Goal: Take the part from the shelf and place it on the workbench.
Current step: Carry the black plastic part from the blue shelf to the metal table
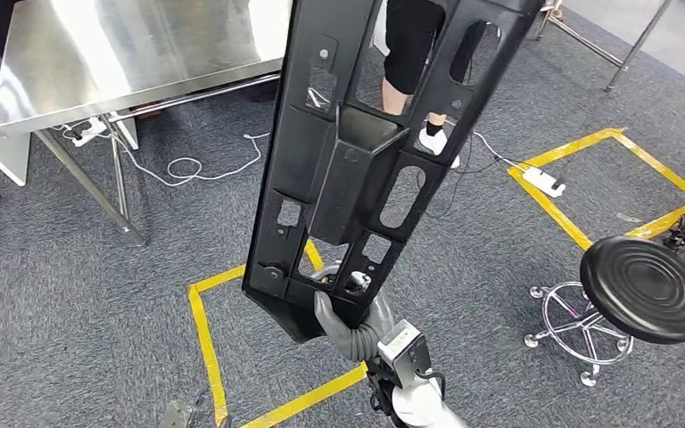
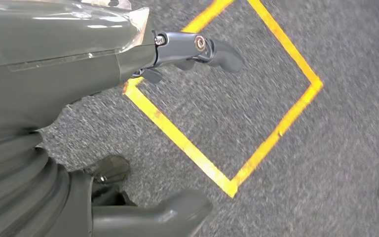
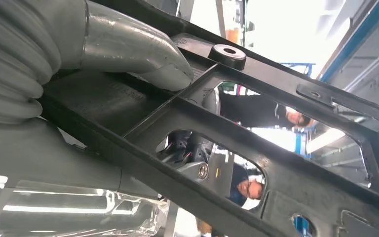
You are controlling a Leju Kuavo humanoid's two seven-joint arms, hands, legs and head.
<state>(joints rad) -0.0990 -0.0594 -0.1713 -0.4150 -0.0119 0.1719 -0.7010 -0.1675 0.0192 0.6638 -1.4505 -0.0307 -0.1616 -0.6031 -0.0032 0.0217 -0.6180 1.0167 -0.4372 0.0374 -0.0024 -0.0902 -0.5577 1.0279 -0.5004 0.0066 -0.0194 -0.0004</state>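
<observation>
At the bottom centre of the head view, the robot's right hand [image 1: 343,325] clamps the lower end of a long black plastic part [image 1: 370,152], its grey thumb [image 3: 143,54] pressed flat on one face while fingers [image 3: 185,148] show through a cut-out from the other side. The part rises tilted from the hand to the top edge of the frame, a slotted panel with a raised box section at its middle, held in the air above the grey carpet [image 1: 71,303].

The left hand [image 2: 187,49] hangs over the floor with nothing in it, fingers spread apart above a yellow tape square [image 2: 237,182].

On the carpet behind the part lies the same outline of yellow tape [image 1: 201,334]. At lower right stands a black round stool [image 1: 647,287] on a chrome wheeled base, beside a second yellow tape rectangle [image 1: 580,152] with a white power strip [image 1: 544,183] lying across its edge.

A steel workbench [image 1: 134,58] fills the upper left, with white cable [image 1: 187,168] looped under it. At the top centre, seen through the part's openings, are a person's legs [image 1: 406,53] in dark clothing.
</observation>
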